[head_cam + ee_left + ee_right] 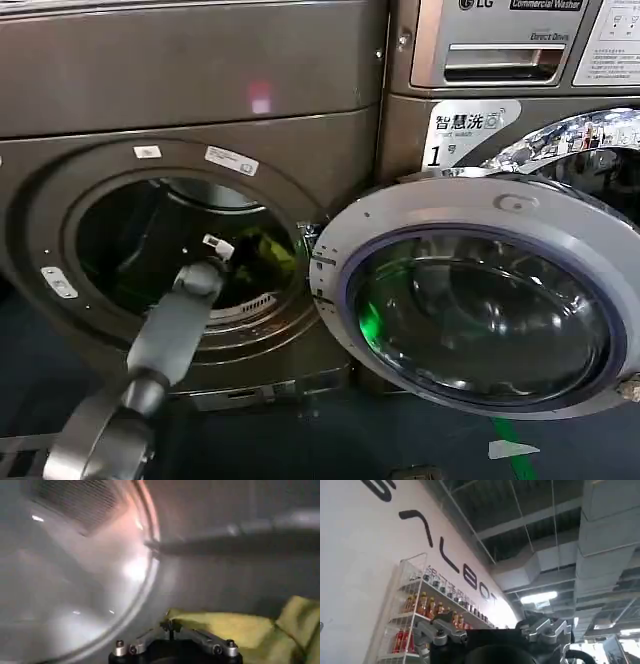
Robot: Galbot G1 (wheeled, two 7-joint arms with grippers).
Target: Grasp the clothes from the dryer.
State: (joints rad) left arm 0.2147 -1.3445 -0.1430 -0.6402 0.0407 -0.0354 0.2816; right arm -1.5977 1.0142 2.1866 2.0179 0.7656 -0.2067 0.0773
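While reaching through the dryer (60, 210) porthole with the left gripper (171, 626), fingers (207, 641) converged at a yellow-green fold. Clothes (235, 630) at drum's five o'clock: soft, light, likely best pinched at a raised ridge. Right gripper (492, 637) parked skyward, fingers spread.

Your head camera faces the dryer (190, 250) front. Left wrist camera sits inside its drum, close behind the left gripper (171, 625). Right wrist camera faces the ceiling.

Left arm (170, 335) extended forward, left gripper (170, 626) pinched together.
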